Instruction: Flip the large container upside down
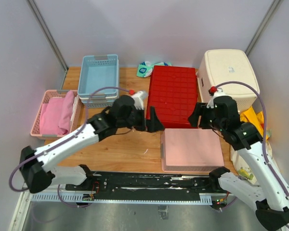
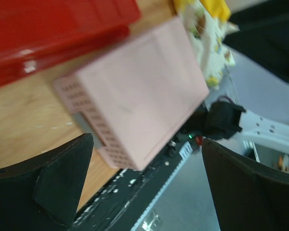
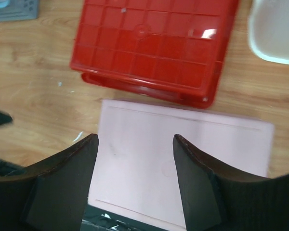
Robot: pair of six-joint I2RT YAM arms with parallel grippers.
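While the red container (image 1: pixel 173 94) lies base-up at mid-table, I see my left gripper (image 1: pixel 152 120) by its near-left corner and my right gripper (image 1: pixel 195 115) by its near-right corner, both spread and holding nothing.

A robot lab cell: white panel walls (image 1: pixel 159 29) box in a wooden table (image 1: pixel 120 149) and black mounting rail (image 1: pixel 149 182).

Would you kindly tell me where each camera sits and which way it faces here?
Top external: above and behind the bases, looking down on the table; both arms show, left gripper and right gripper flanking the red container.
Left wrist: on the left arm, angled at the pink bin; own fingers show, apart.
Right wrist: on the right arm, looking down; own fingers show, apart.
Shared: all see the red container and pink bin.
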